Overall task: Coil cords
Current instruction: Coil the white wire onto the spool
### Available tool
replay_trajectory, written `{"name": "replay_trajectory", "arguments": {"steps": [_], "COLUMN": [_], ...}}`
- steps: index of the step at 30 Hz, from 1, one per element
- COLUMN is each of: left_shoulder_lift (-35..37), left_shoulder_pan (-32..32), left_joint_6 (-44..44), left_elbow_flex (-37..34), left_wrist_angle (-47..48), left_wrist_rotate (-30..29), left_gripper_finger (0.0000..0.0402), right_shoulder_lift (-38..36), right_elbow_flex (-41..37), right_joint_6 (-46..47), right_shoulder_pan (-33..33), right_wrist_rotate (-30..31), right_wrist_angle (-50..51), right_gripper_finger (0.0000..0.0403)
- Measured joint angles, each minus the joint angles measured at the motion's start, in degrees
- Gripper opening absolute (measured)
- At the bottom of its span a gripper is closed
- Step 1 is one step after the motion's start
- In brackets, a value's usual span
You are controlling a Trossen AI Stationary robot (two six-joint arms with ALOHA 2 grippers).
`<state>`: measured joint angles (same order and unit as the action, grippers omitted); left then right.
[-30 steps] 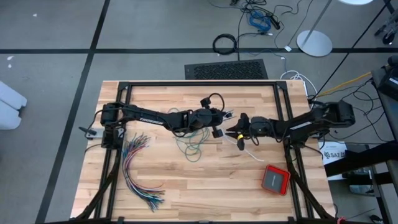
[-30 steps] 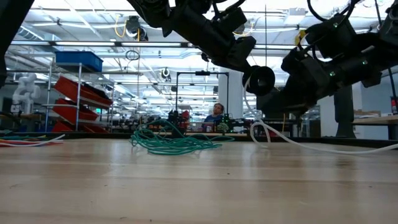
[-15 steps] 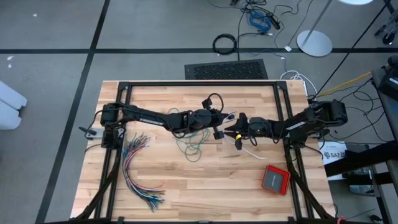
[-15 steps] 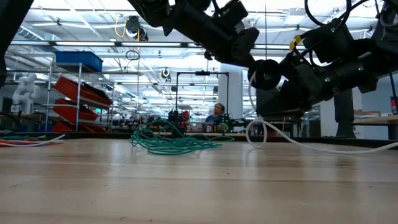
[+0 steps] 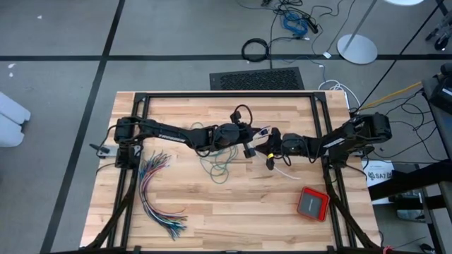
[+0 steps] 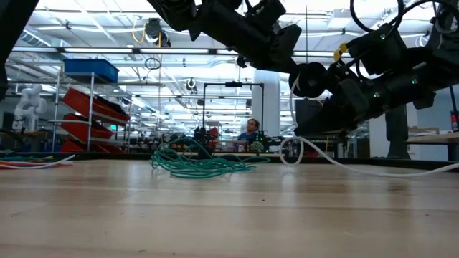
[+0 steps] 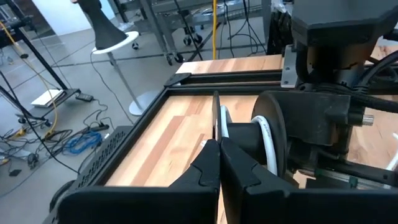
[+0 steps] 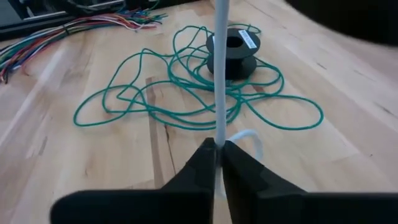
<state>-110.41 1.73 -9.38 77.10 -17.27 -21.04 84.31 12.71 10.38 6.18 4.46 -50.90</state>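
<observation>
Fig.: both arms meet above the surface (image 5: 212, 212) centre. Right pincer (image 8: 217, 149) is pressed together on the white cord (image 8: 220, 74), prob. to keep it taut w/ the length running straight up from the tips. Left pincer (image 7: 217, 155) is pressed together on the rim of the black spool (image 7: 268, 146), which carries white turns. Teal-green cord (image 8: 186, 93) lies in loose tangled loops on the surface around a second black spool (image 8: 231, 55), near both pincers.
</observation>
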Motion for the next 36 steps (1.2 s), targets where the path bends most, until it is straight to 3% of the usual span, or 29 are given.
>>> {"name": "replay_trajectory", "arguments": {"steps": [14, 25, 36], "left_shoulder_lift": [0.0, 0.0, -0.1], "left_shoulder_pan": [-0.5, -1.2, -1.2], "left_joint_6": [2.6, 2.9, 1.5], "left_elbow_flex": [0.0, 0.1, 0.0], "left_wrist_angle": [-1.5, 11.0, 13.3], "left_wrist_rotate": [3.8, 6.7, 6.4], "left_gripper_finger": [0.0, 0.0, 0.0], "right_shoulder_lift": [-0.1, -0.6, -2.2], "right_elbow_flex": [0.0, -1.3, -1.2], "right_joint_6": [-2.2, -2.5, -1.9], "right_shoulder_pan": [0.1, 0.3, 1.0], "right_wrist_rotate": [6.1, 10.1, 9.4], "right_wrist_angle": [1.1, 1.6, 4.2], "right_gripper_finger": [0.0001, 0.0, 0.0]}}
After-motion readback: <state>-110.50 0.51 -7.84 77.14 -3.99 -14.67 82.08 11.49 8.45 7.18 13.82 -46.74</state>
